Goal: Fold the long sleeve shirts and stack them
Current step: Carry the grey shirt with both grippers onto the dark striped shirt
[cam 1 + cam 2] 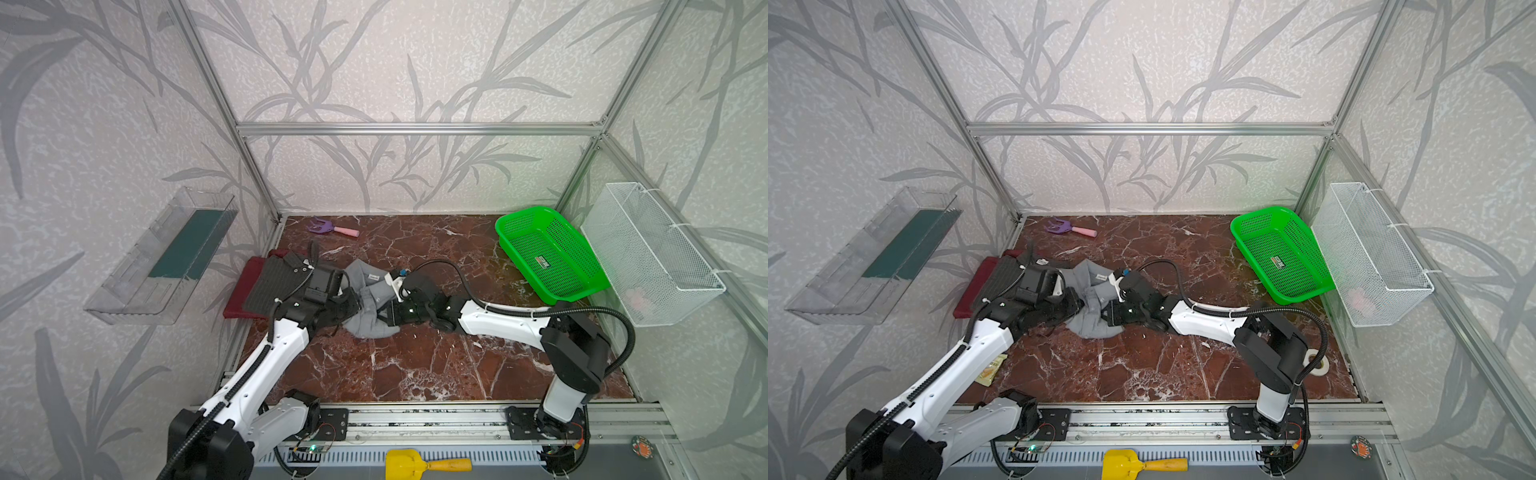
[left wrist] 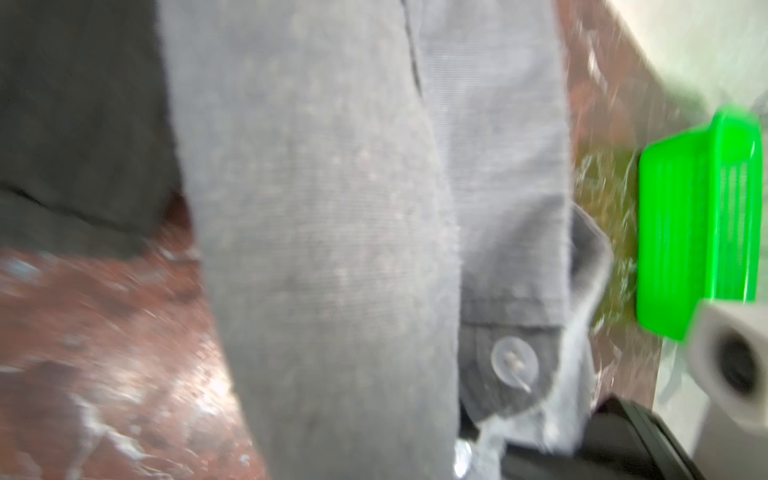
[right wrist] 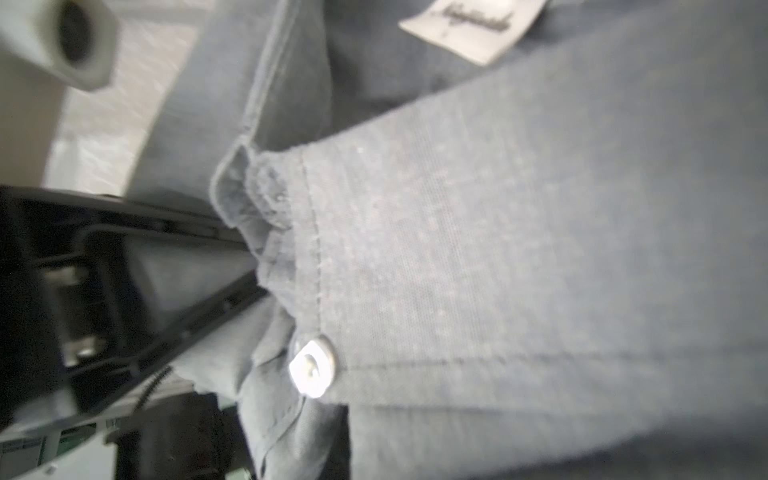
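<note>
— Looking down in both top views, where is the light grey shirt (image 1: 370,326) (image 1: 1094,328)?

— Bunched on the marble table (image 1: 415,365), left of the middle, between the two arms. The left gripper (image 1: 358,300) (image 1: 1077,305) presses into it from the left and the right gripper (image 1: 385,311) (image 1: 1106,311) from the right. Both touch the cloth and are near each other.

— Are they clamped on it?

— I cannot tell for either; the cloth hides both sets of fingertips.

— And the two darker shirts?

— The dark grey pinstriped shirt (image 1: 272,286) lies folded flat on the maroon shirt (image 1: 243,293) at the table's left edge, just beside the left arm's wrist. The green basket (image 1: 582,266) sits far right, well apart.

— What does the left wrist view show?

— It is blurred. The light grey shirt (image 2: 332,249) fills most of it, and a cuff shows a clear button (image 2: 514,365). The table and the green basket (image 2: 698,216) lie beyond. The jaws are hidden.

— And the right wrist view?

— The light grey shirt (image 3: 498,249) again, very close, with a stitched seam, a white button (image 3: 312,368) and a white label (image 3: 476,25). The jaws are hidden there too.
</note>
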Controlling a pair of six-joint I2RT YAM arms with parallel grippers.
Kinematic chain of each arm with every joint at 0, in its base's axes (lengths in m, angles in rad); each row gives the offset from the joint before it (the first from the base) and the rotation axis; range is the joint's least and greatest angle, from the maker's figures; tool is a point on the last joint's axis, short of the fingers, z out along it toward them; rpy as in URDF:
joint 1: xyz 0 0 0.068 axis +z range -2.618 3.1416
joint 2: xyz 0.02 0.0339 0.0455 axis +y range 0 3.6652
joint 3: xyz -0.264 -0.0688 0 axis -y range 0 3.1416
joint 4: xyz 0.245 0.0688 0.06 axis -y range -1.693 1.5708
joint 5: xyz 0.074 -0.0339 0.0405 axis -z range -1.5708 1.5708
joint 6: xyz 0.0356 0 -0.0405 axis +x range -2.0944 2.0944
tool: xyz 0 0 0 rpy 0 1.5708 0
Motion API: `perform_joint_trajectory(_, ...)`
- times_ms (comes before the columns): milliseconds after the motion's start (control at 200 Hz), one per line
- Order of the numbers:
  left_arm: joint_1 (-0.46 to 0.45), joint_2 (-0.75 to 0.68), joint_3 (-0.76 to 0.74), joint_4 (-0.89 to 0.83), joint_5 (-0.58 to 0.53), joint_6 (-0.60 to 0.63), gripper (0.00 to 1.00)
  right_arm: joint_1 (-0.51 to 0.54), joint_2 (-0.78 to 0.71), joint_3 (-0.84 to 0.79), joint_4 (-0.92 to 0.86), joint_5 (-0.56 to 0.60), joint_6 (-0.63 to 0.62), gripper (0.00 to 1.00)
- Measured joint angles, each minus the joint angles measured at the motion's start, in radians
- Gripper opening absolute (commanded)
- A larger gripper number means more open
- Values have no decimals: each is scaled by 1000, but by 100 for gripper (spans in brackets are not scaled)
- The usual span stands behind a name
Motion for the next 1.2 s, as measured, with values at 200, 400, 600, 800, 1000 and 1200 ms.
perform_joint_trajectory(200,198,130,175,-77,-88,94,0,2,221,323,2,-9,9,0)
perform_joint_trajectory(400,344,192,201,-55,-237,114,0,24,496,643,2,-26,40,0)
perform_joint_trajectory(600,455,254,169,43,-340,133,0,56,741,991,-53,-26,62,0)
perform_joint_trajectory(800,512,381,229,62,-390,157,5,90,1012,1450,-190,-5,80,0)
perform_joint_trajectory(1000,512,447,316,27,-369,183,38,84,1085,1532,-214,34,117,0)
perform_joint_trajectory(1200,510,424,321,41,-310,179,69,84,1100,1535,-222,35,129,0)
